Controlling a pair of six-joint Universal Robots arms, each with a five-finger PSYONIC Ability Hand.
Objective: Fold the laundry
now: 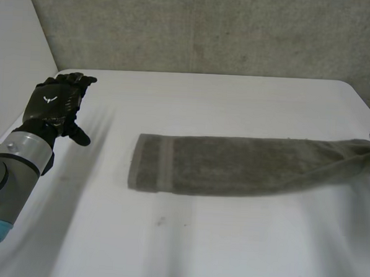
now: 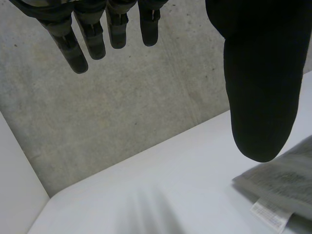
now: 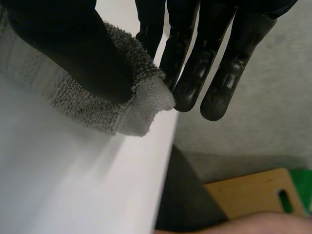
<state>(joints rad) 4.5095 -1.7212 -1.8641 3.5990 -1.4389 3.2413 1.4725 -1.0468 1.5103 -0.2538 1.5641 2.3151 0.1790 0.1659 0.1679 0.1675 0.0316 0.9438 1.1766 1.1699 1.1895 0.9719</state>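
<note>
At the bench (image 1: 228, 252) edge, the right hand (image 3: 63, 44) pinches a corner of the grey towel (image 1: 233, 166).
Well apart, the left hand (image 1: 50, 103) hovers, released.

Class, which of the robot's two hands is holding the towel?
The right hand: it pinches the towel's end between thumb and fingers at the table's edge. The left hand hovers open, beyond the towel's other end, touching nothing.

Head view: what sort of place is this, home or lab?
Probably a lab or test cell, not a home: bare white table, raw concrete wall behind it, a single grey towel laid out.
</note>
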